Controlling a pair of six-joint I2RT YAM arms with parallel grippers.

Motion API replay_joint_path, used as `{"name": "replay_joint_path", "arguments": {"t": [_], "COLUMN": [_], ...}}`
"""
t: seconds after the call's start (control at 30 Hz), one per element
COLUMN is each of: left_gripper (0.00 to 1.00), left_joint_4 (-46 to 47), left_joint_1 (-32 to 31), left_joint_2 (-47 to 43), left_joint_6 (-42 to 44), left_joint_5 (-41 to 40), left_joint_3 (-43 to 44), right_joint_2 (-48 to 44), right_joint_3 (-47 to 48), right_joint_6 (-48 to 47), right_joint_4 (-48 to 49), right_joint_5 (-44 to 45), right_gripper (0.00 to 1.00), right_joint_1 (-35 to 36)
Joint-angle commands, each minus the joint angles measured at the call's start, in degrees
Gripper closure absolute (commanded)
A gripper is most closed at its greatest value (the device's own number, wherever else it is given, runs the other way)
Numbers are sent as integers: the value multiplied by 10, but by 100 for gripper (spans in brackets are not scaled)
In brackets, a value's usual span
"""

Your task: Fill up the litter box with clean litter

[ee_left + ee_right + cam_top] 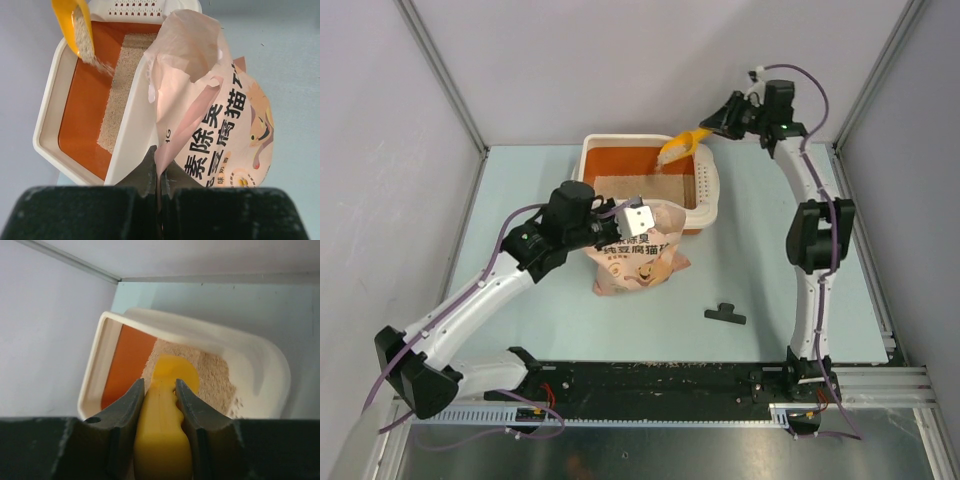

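- Step in hand: a scoopful is being tipped out. The right end effector (159, 385) is clamped on the handle of the yellow scoop (682, 146). The scoop is tilted over the far-right corner of the litter box (708, 185), and the left wrist view shows granules falling from its lip.
- Task item: the clean litter (122, 90) lies as 1 pale strip on the box floor, along the side nearest the bag. The rest of the floor shows bare orange, so the fill is judged well short of complete.
- Left end effector (158, 167): its jaws are pinched shut on the top edge of the pink litter bag (640, 262). It holds the bag mouth up and open at the near rim of the box, and the bag appears to touch the box wall.
- Next move, as judged: level the scoop, carry it across the box to the bag mouth and dip for another load. This calls for entering the mouth without knocking the pinched edge.
- Edges: the bag mouth is folded and narrow. The near rim of the box stands between scoop and bag. The enclosure's back wall is close beyond the far rim.
- Open room: bare bench (770, 260) lies to the right of the box. 1 small black clip (724, 315) lies well apart from the box, near-right, and off the scoop's likely path.
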Motion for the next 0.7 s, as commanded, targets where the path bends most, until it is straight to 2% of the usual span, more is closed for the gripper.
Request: {"name": "replay_joint_path", "arguments": {"t": [0.0,0.1,0.2,0.47,0.57,0.67], "left_gripper": [100,100,100,100,100,100], "left_joint_4": [24,24,25,24,25,25], "left_joint_1": [0,0,0,0,0,0], "left_joint_2": [-37,-42,-43,-44,-42,-38], "left_joint_6": [-4,-6,-8,-10,-8,-8], "left_joint_5": [13,17,24,37,40,46], "left_joint_3": [-11,-13,-16,-15,-18,-20], "right_joint_2": [39,55,30,-88,-132,-150], "right_joint_3": [136,163,141,-10,-29,-26], "right_joint_6": [-82,-95,-93,-112,-195,-303], "right_joint_4": [-59,-59,-58,-85,-97,-86], "right_joint_5": [108,107,84,41,78,118], "right_gripper": [100,100,100,100,100,100], "right_joint_1": [63,102,121,72,68,96]}}
